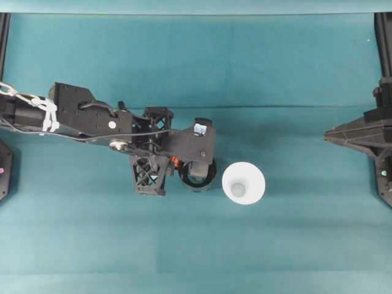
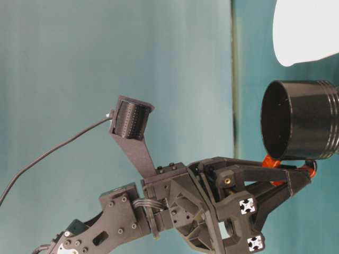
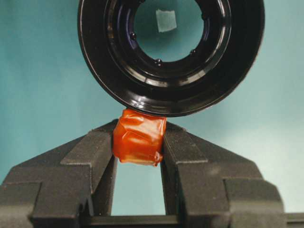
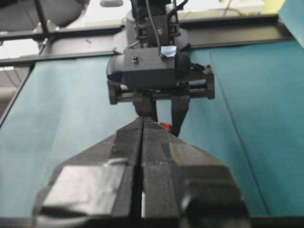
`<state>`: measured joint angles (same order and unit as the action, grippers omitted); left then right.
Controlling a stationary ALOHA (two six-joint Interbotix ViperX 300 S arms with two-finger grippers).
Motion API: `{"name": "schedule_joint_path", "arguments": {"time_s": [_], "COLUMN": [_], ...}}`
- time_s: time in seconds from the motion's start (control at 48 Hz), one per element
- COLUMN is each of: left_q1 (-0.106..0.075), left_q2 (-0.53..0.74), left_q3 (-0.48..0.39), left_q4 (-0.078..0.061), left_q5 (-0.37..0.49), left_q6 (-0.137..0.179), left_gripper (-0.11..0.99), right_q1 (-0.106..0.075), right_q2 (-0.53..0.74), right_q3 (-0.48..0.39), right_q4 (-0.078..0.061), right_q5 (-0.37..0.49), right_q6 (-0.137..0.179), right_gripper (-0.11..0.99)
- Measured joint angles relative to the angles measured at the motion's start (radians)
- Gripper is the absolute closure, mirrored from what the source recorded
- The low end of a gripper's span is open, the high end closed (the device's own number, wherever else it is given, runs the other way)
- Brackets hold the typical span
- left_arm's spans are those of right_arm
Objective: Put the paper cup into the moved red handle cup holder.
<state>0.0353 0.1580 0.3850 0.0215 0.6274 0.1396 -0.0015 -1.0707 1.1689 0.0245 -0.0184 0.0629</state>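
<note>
Left tool [image 3: 138,142] clamped on holder [image 1: 197,177] handle [image 3: 138,137].
Paper cup [image 1: 244,182] just beside holder; right tool [image 4: 142,124] closed, empty.

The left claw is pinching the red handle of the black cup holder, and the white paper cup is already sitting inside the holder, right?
Not quite. The left gripper does pinch the red handle of the black cup holder, but the paper cup is not inside it. The overhead view shows the cup standing on the table beside the holder, and the left wrist view shows the holder empty.
</note>
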Motion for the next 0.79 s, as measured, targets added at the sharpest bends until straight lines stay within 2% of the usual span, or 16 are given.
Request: {"name": "schedule_joint_path", "arguments": {"time_s": [0.333, 0.792], "left_q1": [0.002, 0.002], "left_q2": [0.006, 0.015], "left_q3": [0.003, 0.031], "left_q4": [0.0, 0.0], "left_q5": [-0.002, -0.052], "left_q6": [0.002, -0.005], "left_gripper": [0.59, 0.59], "right_q1": [-0.002, 0.0], "right_q2": [0.0, 0.0], "right_q3": [-0.002, -0.002], "right_q4": [0.0, 0.0], "right_q5": [0.0, 0.0], "right_q6": [0.002, 0.002], "right_gripper": [0.99, 0.99]}}
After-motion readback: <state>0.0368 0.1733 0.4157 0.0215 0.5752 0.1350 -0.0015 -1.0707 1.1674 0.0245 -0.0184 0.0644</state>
